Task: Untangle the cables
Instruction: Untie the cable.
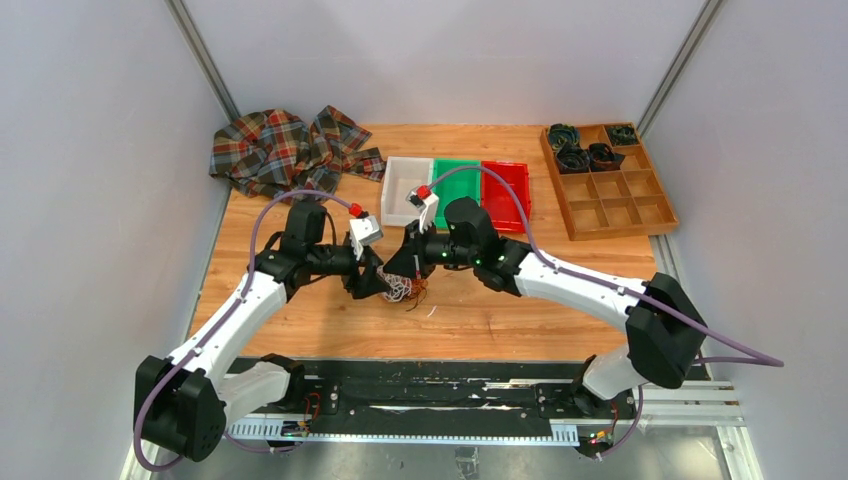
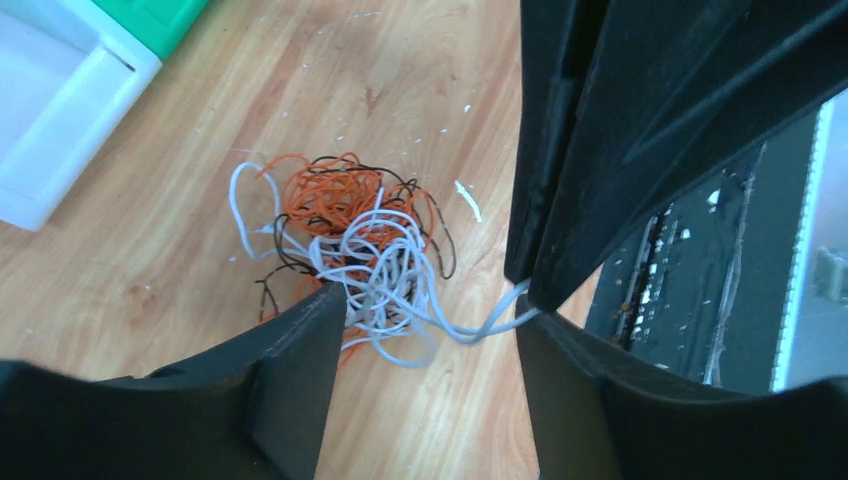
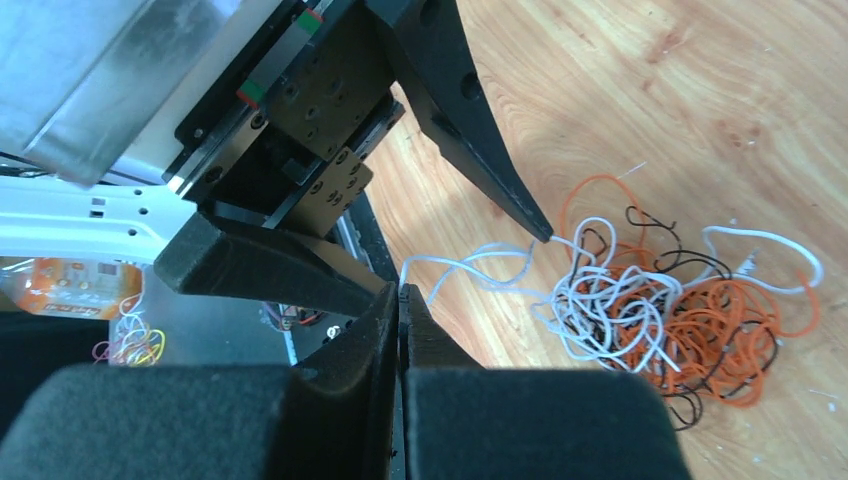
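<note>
The cables [image 1: 405, 290] lie as one tangle of white, orange and black wires on the wooden table between the two arms; the tangle also shows in the left wrist view [image 2: 350, 240] and the right wrist view [image 3: 660, 310]. My right gripper [image 3: 400, 292] is shut on a white cable, which runs slack from its tips to the tangle. In the left wrist view those tips [image 2: 525, 290] come down from above with the white strands in them. My left gripper [image 2: 428, 310] is open, its fingers [image 2: 310, 330] either side of that slack white cable, above the tangle.
White bin [image 1: 405, 185], green bin [image 1: 457, 175] and red bin [image 1: 508, 190] stand in a row behind the grippers. A plaid cloth [image 1: 290, 145] lies at the back left. A wooden compartment tray [image 1: 620, 200] with dark coiled rolls [image 1: 585, 155] is at the back right. A black rail [image 1: 430, 390] runs along the near edge.
</note>
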Controlling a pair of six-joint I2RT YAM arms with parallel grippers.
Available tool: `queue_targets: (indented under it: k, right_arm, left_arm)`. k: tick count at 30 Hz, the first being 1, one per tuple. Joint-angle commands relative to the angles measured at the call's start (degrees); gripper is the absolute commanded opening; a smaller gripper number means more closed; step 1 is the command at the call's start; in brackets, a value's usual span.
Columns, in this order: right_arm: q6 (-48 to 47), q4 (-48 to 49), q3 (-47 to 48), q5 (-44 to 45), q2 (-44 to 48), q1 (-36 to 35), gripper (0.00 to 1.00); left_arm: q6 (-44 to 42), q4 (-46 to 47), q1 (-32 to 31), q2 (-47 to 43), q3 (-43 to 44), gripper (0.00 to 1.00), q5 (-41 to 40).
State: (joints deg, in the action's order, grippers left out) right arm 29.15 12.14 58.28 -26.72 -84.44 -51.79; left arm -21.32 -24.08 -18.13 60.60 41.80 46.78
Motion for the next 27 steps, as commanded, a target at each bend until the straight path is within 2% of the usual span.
queue_targets:
  k: [1, 5, 7, 8, 13, 16, 18, 21, 27]
  right_arm:
    - [4.1, 4.9, 0.3, -3.4, -1.0, -1.5, 0.01]
    - [4.8, 5.5, -1.0, -3.1, -0.1, -1.5, 0.01]
    - [4.7, 5.5, -1.6, -2.6, 0.7, -1.5, 0.01]
    - [4.7, 5.3, -1.6, -2.6, 1.0, -1.5, 0.01]
    - [2.9, 2.7, -3.4, -0.7, 4.1, 0.3, 0.13]
    - [0.2, 1.1, -6.2, 2.8, 7.4, 2.2, 0.43]
    - [-3.5, 0.0, -8.1, 6.3, 9.7, 2.3, 0.52]
    - [-7.2, 0.0, -10.2, 9.5, 11.3, 2.3, 0.59]
    - [-10.1, 5.1, -11.5, 8.6, 9.8, 1.9, 0.64]
  left_arm:
    - [-1.1, 0.6, -0.1, -0.7, 1.8, 0.58, 4.3]
    - [-1.8, 0.3, 0.0, -0.8, 2.5, 0.18, 4.4]
    - [-1.8, 0.3, 0.0, -0.9, 2.7, 0.04, 4.1]
    - [-1.6, 0.2, 0.0, -0.8, 2.8, 0.01, 4.0]
    - [-0.7, -1.9, 0.1, -1.4, 4.4, 0.01, 3.8]
    - [-0.5, -3.4, 0.1, -1.8, 6.1, 0.01, 2.1]
    - [0.2, -3.7, 0.1, -2.1, 7.0, 0.01, 0.5]
    - [1.6, -4.0, 0.1, -2.7, 7.7, 0.01, -0.8]
    - [3.4, -5.6, 0.0, -3.3, 9.8, 0.01, -2.0]
